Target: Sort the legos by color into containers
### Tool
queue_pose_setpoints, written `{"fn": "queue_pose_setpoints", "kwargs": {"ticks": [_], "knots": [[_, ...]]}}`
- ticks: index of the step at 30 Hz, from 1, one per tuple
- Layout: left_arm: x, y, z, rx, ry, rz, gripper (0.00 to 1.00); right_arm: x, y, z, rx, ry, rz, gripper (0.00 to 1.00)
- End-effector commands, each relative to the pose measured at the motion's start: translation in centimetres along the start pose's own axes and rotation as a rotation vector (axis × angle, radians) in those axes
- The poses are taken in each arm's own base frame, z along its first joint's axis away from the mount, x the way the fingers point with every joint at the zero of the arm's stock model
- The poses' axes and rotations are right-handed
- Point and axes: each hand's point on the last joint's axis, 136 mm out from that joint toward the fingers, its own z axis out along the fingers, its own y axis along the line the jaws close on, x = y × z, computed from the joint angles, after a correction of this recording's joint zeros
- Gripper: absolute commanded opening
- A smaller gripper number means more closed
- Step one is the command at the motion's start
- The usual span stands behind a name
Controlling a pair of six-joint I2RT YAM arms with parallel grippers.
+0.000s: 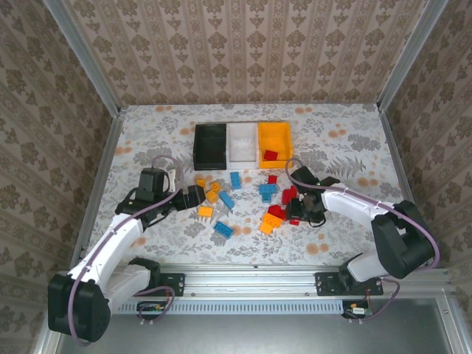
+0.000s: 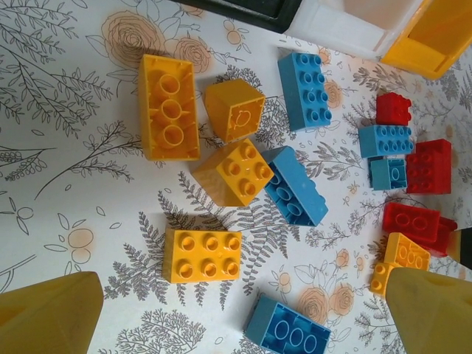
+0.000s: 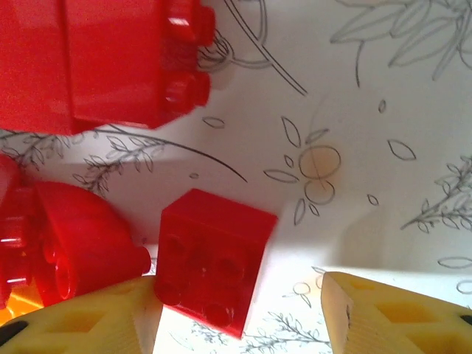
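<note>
**Containers** point(image 1: 242, 147): black bin point(image 1: 209, 146), white bin point(image 1: 242, 140) and orange bin point(image 1: 274, 139), joined in one row near the far edge of the table point(image 1: 147, 140), about mid-width. The row's long axis runs parallel to that edge, and each bin's own long axis points at it. One red lego point(image 1: 271, 155) lies at the orange bin's near end.

**Legos** point(image 1: 226, 199): red, blue and orange-yellow, loose at the table's centre between the row and the near edge. Yellows and blues lie leftward, reds rightward.

**Left gripper** point(image 2: 243, 295): jaws spread wide, nothing between them.
- Six-stud yellow brick point(image 2: 201, 254): studs up, long axis across the wrist view.
- Longer yellow brick point(image 2: 168, 107): hollow side up, long axis at right angles to the first.
- Blue brick point(image 2: 295, 184): lies diagonally, touching a four-stud yellow brick point(image 2: 234, 173).

**Right gripper** point(image 3: 237, 284): low over the reds, jaws apart around a small red brick point(image 3: 214, 251). The brick sits close against one finger point(image 3: 88, 321) and clear of the other. Its studs face up.
- Larger red brick point(image 3: 96, 63): lies on its side, studs pointing along the table.
</note>
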Motion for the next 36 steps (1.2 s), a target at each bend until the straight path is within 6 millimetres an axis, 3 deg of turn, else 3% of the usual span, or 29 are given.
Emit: {"fn": "queue_pose_setpoints", "kwargs": {"ticks": [1,7,12,14,18,22,29,36], "knots": [[0.0,0.2,0.3,-0.009,0.0,0.001,1.0,-0.1,0.1,0.9,0.017,0.013,-0.003,0.6],[0.2,0.4,0.4,-0.013,0.008,0.0,1.0,-0.3,0.2,1.8,0.019,0.019,0.003,0.59],[0.2,0.5,0.4,-0.016,0.009,-0.003,1.0,-0.1,0.1,2.0,0.019,0.021,0.008,0.52],[0.3,0.5,0.4,-0.014,0.01,-0.004,1.0,0.2,0.0,1.9,0.02,0.026,0.008,0.54],[0.4,0.5,0.4,-0.011,0.007,-0.01,1.0,0.8,-0.5,1.5,0.024,0.028,0.013,0.7],[0.3,0.4,0.4,-0.007,0.005,-0.01,1.0,1.7,-0.8,1.0,0.023,0.022,0.035,0.71],[0.3,0.3,0.6,0.004,0.004,-0.012,1.0,3.2,-1.3,1.1,0.048,0.028,0.044,0.66],[0.4,0.3,0.6,0.005,0.007,-0.012,1.0,3.1,-2.3,1.0,0.101,0.016,0.036,0.54]]}}
